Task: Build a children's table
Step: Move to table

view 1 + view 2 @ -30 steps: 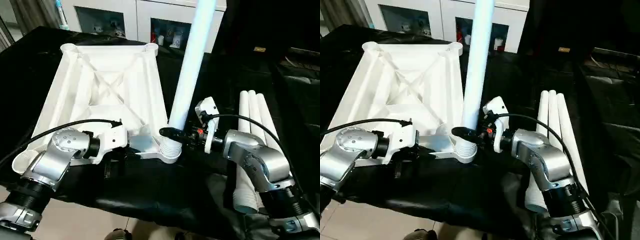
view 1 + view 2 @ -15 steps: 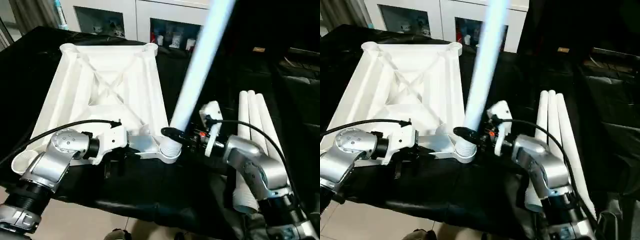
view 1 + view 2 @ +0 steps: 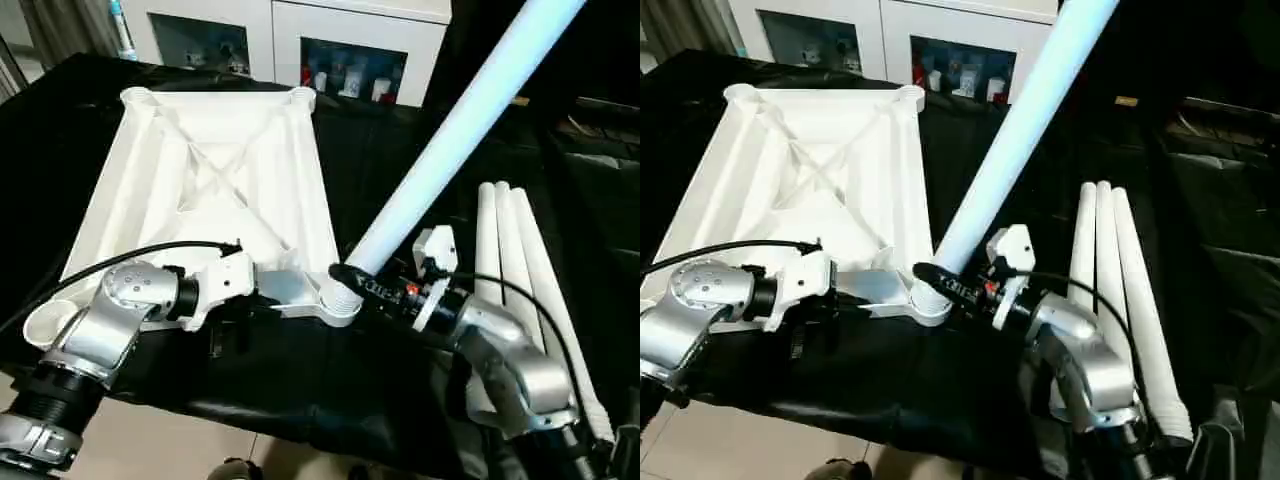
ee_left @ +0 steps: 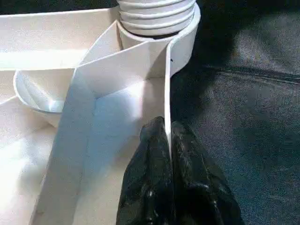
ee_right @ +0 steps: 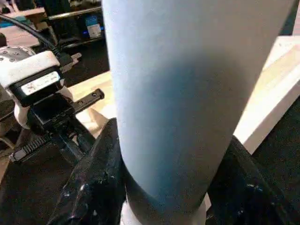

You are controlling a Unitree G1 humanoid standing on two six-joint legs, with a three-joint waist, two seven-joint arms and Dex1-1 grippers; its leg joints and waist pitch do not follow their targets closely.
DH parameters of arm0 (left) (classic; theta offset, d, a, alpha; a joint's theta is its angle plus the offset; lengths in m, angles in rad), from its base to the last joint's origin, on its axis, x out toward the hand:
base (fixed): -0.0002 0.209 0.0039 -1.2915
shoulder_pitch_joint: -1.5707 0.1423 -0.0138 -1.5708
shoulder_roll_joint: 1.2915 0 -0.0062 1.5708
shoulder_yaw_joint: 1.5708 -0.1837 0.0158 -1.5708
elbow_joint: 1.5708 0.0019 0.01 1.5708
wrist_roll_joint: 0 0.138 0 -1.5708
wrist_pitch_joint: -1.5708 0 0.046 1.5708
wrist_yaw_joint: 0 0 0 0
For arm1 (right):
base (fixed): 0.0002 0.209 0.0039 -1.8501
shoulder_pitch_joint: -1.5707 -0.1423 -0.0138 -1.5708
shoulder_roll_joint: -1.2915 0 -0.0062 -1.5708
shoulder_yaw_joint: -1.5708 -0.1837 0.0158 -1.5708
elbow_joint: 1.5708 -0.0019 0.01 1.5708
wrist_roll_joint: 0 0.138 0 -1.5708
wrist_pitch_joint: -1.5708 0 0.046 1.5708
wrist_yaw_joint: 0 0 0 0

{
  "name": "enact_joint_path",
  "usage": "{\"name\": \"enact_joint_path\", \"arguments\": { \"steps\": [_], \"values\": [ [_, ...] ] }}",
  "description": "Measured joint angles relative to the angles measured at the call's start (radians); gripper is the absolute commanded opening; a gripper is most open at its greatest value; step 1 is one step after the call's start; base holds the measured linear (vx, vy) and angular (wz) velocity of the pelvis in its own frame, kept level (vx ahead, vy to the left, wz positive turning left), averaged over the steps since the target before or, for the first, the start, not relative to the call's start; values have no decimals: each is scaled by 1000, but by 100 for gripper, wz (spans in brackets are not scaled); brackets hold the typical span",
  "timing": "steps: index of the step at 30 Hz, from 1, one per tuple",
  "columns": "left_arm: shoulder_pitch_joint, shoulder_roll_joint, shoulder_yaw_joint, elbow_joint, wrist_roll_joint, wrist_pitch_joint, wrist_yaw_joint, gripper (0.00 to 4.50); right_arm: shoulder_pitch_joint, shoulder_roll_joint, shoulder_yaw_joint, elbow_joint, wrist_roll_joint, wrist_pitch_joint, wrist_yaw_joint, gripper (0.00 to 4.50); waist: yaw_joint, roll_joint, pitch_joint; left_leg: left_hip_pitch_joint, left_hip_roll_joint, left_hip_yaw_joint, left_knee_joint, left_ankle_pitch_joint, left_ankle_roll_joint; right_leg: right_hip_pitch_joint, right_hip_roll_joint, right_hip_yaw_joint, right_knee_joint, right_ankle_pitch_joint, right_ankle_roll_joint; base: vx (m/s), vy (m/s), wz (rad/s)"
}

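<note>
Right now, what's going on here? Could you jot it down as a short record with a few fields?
Work: table top lies underside up on a black cloth
Left gripper: shut on a thin edge wall of the top, beside the near corner socket
Right gripper: shut on a leg just above its ribbed end
Leg: ribbed end at the socket, leaning steeply towards the robot's right, not upright
Spare legs: three, side by side on the robot's right
Background: white cabinet with glass doors
</note>
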Motion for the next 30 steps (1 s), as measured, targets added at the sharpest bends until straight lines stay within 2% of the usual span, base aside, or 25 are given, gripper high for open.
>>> {"name": "enact_joint_path", "arguments": {
  "steps": [7, 14, 22, 30],
  "values": [
    [1, 2, 0, 1, 0, 0, 0, 0, 7, -21, 38, -8, -27, -33, -4, 186, -2, 0, 0, 1, 0, 0, 0, -1, -2, 0, 0, 0, 0, 0, 0, 0, 0, 0],
    [4, 7, 3, 0, 0, -1, 0, 0, -31, -51, 76, -22, -89, -27, 16, 186, -4, -3, 1, 3, 0, 0, -1, -3, -5, 1, 0, 0, 0, 0, 0, 0, 0, 0],
    [12, 18, 11, -7, 0, 0, -1, 0, -104, -68, 104, 1, -95, 39, 39, 186, -7, -12, 5, 10, 1, 1, -4, -1, -8, 3, 0, 0, 0, 0, 0, 0, 0, 0],
    [16, 24, 19, -7, 0, 5, 0, 0, -174, -69, 133, 55, -122, 66, 76, 186, -6, -18, 4, 16, 1, 1, -13, 2, -14, 4, 0, 0, -1, 0, 0, 0, 0, 0]
  ]
}}
